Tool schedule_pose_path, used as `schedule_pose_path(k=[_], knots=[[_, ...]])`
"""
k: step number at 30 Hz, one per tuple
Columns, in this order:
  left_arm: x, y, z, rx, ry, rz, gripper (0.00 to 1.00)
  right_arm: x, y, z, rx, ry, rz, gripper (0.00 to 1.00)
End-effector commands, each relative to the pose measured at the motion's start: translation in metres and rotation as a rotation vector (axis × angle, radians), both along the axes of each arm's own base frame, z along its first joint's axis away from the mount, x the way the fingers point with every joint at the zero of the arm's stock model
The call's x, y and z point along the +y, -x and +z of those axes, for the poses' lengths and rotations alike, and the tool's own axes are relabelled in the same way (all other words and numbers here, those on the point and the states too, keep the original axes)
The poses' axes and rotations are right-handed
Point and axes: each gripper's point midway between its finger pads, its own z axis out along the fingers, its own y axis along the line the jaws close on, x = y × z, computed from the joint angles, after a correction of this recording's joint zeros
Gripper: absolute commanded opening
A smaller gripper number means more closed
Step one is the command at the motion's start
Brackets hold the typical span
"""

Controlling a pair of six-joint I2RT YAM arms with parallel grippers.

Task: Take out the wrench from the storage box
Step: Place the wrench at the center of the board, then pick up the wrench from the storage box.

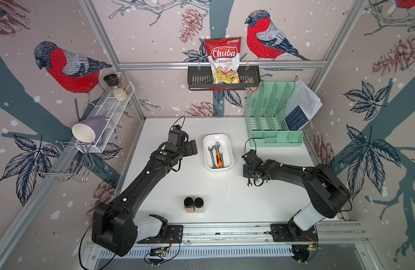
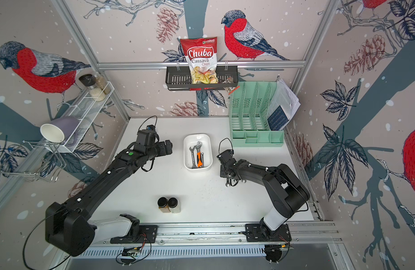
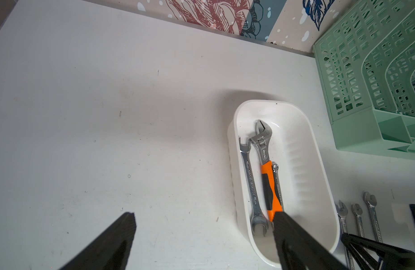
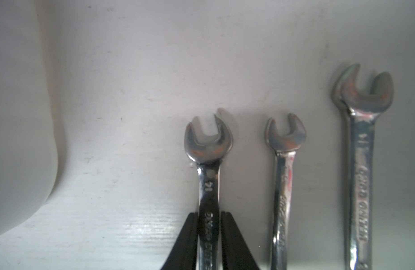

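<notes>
Right gripper [image 4: 210, 213] is straddling a wrench [image 4: 209, 184].
Its jaws are standing slightly apart, bare table [image 4: 108, 117] outside one; left gripper [image 3: 204, 216] is gaping wide beside the storage box [image 3: 302, 168].

Quick count: 6 wrenches [image 3: 251, 184] total. 3 in the storage box [image 3: 295, 149] (1 adjustable wrench [image 3: 263, 152] w/ orange grip, 2 plain), 3 open-end wrenches [image 4: 281, 187] on the worktop [image 1: 213, 187]. Also 2 spice jars [image 1: 188, 203], 1 mint file organiser [image 1: 267, 105], 1 chips bag [image 1: 223, 58].
</notes>
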Motion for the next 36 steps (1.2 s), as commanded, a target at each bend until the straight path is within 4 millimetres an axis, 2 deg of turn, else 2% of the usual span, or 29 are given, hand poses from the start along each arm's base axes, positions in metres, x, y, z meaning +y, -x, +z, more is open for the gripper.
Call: schedule_pose_path(k=[1, 4, 8, 13, 18, 20, 25, 29, 32, 36], knots=[[0.001, -0.004, 0.007, -0.032, -0.003, 0.01, 0.95, -0.006, 0.0, 0.007, 0.0, 0.039, 0.0, 0.28], [0.002, -0.005, 0.006, -0.033, -0.008, 0.018, 0.95, -0.008, -0.005, 0.023, -0.019, 0.051, -0.004, 0.29], [0.007, -0.009, 0.006, -0.039, -0.026, 0.042, 0.95, 0.0, -0.017, 0.06, -0.081, 0.025, 0.002, 0.31], [0.011, -0.018, 0.005, -0.032, 0.009, 0.034, 0.95, 0.031, -0.031, 0.091, -0.131, -0.005, 0.05, 0.31], [0.004, -0.028, -0.007, 0.007, 0.033, 0.018, 0.95, 0.074, -0.053, 0.117, -0.165, -0.033, 0.1, 0.3], [0.006, -0.032, -0.009, 0.015, 0.028, 0.032, 0.95, 0.093, -0.065, 0.117, -0.163, -0.059, 0.15, 0.29], [0.019, -0.04, -0.008, 0.008, -0.006, 0.126, 0.95, 0.145, -0.09, 0.1, -0.073, -0.091, 0.288, 0.26], [0.022, -0.051, -0.017, 0.05, -0.036, 0.126, 0.95, 0.178, -0.096, 0.085, -0.026, -0.142, 0.354, 0.28], [0.031, -0.055, -0.028, 0.07, -0.067, 0.152, 0.95, 0.185, -0.102, 0.065, 0.008, -0.127, 0.357, 0.32], [0.037, -0.056, -0.038, 0.1, -0.066, 0.151, 0.95, 0.186, -0.106, 0.049, 0.043, -0.092, 0.343, 0.33]])
